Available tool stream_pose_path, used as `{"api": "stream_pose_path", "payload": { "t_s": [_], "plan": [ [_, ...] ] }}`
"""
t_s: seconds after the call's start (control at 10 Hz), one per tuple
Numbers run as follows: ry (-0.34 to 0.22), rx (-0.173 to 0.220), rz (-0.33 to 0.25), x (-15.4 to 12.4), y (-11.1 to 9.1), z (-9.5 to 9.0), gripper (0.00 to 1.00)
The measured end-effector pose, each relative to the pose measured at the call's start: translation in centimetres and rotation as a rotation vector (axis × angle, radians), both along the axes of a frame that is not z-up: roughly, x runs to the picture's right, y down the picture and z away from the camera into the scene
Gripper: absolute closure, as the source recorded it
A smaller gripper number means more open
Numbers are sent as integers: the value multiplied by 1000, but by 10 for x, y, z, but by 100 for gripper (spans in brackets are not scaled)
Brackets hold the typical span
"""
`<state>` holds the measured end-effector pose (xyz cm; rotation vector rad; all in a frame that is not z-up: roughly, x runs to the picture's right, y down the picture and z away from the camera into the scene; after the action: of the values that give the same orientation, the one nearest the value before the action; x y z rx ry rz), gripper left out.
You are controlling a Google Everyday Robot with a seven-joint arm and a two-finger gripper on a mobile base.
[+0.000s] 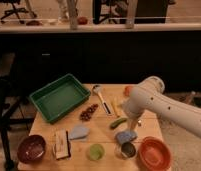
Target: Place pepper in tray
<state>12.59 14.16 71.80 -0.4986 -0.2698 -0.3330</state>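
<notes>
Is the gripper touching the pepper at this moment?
No. In the camera view the gripper hangs well above and just right of the pepper, which lies on the table.

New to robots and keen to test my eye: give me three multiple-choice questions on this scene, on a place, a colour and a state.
1. Where is the pepper? A in the tray; B on the table, just left of the gripper; C on the floor.
2. The tray's colour? A green; B blue; C white.
3. The tray is: A empty; B full; C overturned.
Answers: 1 B, it lies on the wood left of the gripper. 2 A, its walls are green. 3 A, its floor shows bare.
</notes>
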Motion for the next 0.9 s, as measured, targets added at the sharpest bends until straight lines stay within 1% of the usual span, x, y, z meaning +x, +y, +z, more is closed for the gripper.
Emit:
{"api": "stream_pose_path", "payload": {
  "t_s": [0.3, 0.5, 0.9],
  "plan": [
    [-22, -13, -51, -21, 1, 13, 20],
    [-43, -11, -81, -35, 1, 20, 20],
    [-108, -9, -126, -55, 15, 43, 20]
  ]
}}
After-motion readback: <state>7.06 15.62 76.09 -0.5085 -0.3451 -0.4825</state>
